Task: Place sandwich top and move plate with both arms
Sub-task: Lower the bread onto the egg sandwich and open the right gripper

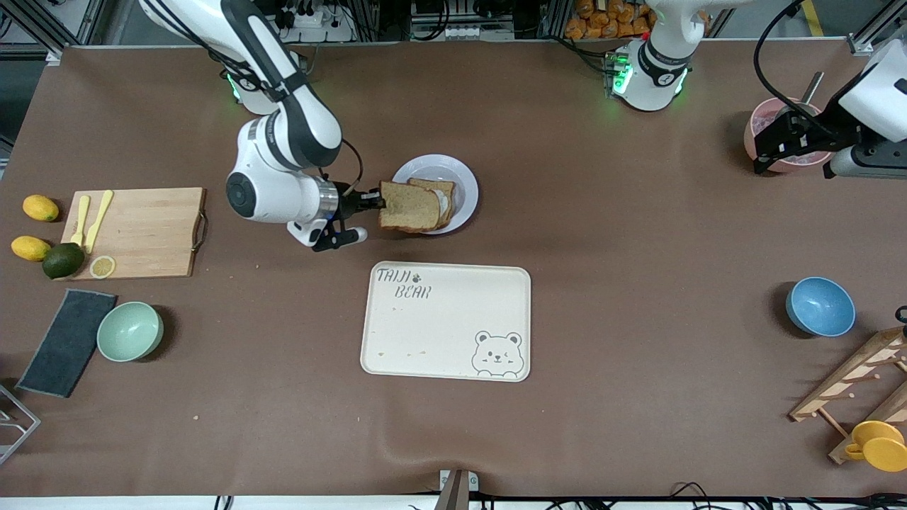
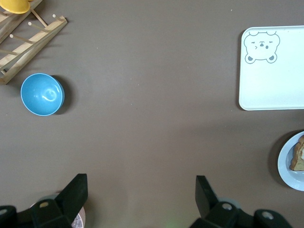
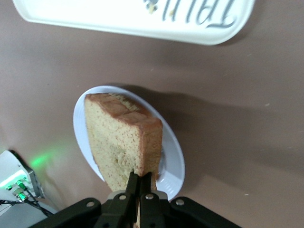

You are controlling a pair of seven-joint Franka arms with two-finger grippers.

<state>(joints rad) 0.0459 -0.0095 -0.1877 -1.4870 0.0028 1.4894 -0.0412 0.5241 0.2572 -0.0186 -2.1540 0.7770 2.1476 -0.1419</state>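
Right wrist view: the sandwich top [image 3: 124, 142], light, soft and crumbly, was pinched by one crust edge in the clenched right hand [image 3: 138, 183] over the plate [image 3: 173, 156], while the left hand [image 2: 141, 197] was kept wide open over the bench [image 1: 638, 248], waiting.

Robot lab: aluminium framing [image 1: 49, 25], power strip [image 1: 315, 21], cables edging table [image 1: 638, 227].

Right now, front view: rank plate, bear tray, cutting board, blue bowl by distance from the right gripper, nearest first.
From the right gripper, shut on the sandwich top:
1. plate, directly under the held slice
2. bear tray, nearer the front camera
3. cutting board, toward the right arm's end
4. blue bowl, toward the left arm's end
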